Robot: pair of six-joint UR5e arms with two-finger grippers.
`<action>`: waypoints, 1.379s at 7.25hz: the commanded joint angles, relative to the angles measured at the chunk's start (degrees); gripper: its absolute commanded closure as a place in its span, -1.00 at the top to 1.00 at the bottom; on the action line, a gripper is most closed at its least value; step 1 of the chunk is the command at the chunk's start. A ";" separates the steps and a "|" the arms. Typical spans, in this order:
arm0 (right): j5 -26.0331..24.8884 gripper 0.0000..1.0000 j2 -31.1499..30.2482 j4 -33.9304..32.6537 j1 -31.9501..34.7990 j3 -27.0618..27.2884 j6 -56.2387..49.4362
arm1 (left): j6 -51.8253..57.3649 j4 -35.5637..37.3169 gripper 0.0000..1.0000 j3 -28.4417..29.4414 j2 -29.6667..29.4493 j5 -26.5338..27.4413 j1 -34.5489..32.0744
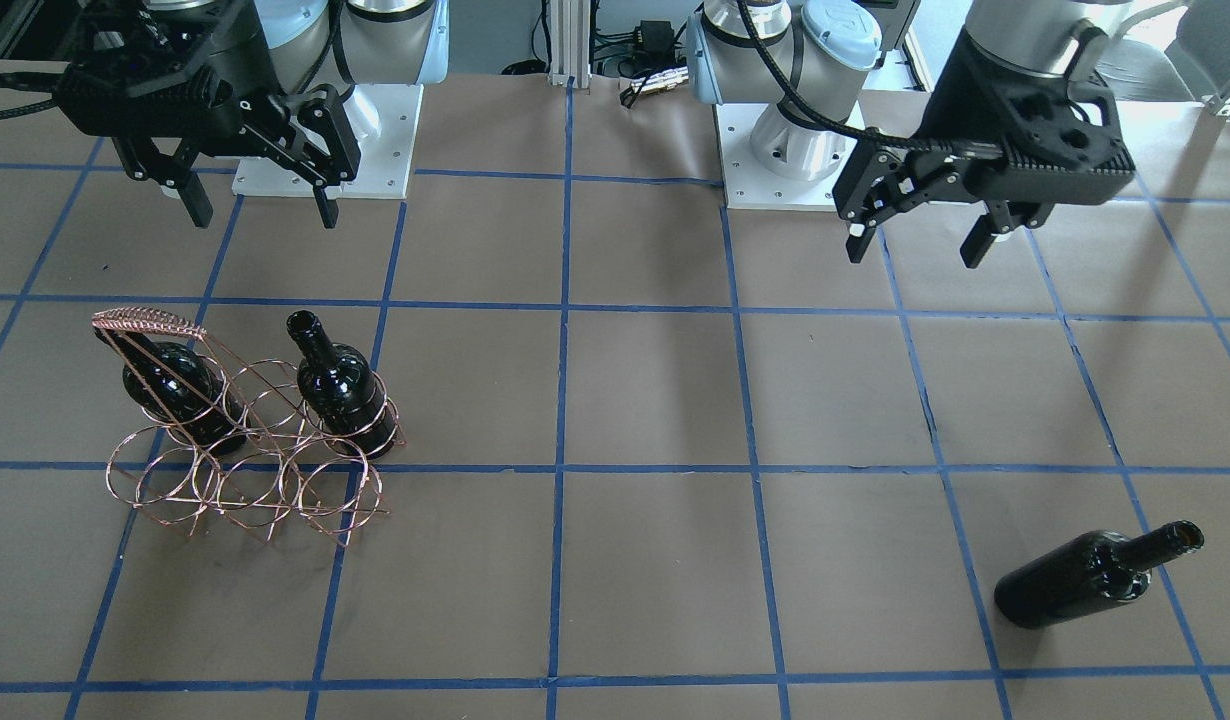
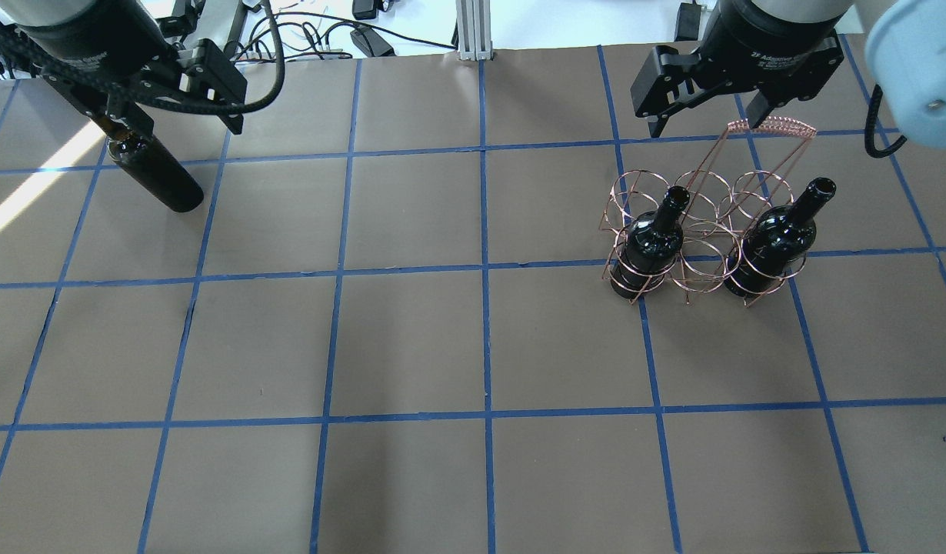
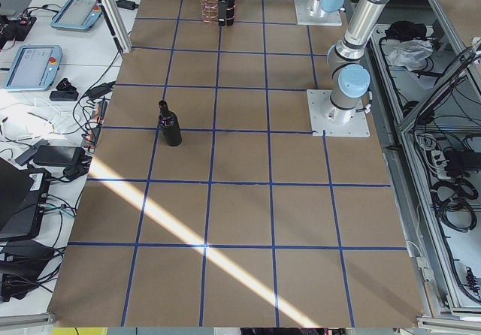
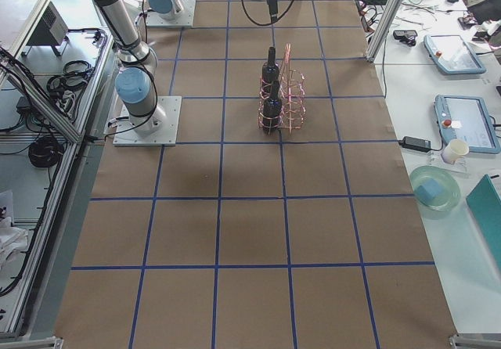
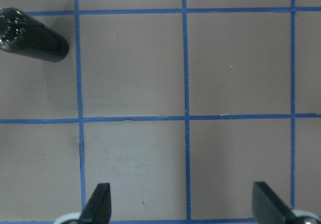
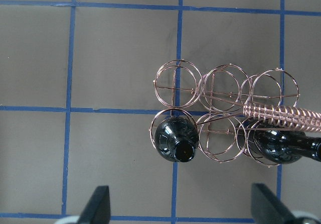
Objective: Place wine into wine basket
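The last bottle (image 1: 1085,580) stands alone on the counter (image 1: 635,400), well apart from the basket (image 1: 147,323), toward the robot's left. Two other bottles (image 1: 340,390) sit in the basket's end rings, and the ring between them is free. Above the basket the right hand (image 1: 263,215) hangs wide open and empty. Well apart from the basket, the left hand (image 1: 915,250) is also wide open and empty. I judge the pick is not yet begun: this hand must centre over the neck, descend and close. From overhead it hides the neck.
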 commanded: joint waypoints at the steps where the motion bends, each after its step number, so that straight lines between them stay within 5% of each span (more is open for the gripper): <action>1: -0.05 1.00 0.02 0.62 0.02 -0.02 0.02 | 6.63 1.21 1.00 3.55 -6.23 0.28 10.35; 6: 0.74 1.00 0.02 0.53 0.11 0.15 0.02 | 21.96 9.39 1.00 14.17 -24.67 0.28 17.96; 10: 1.00 1.00 -0.06 0.18 0.10 0.33 0.02 | 21.61 10.19 0.94 15.78 -28.40 0.20 17.96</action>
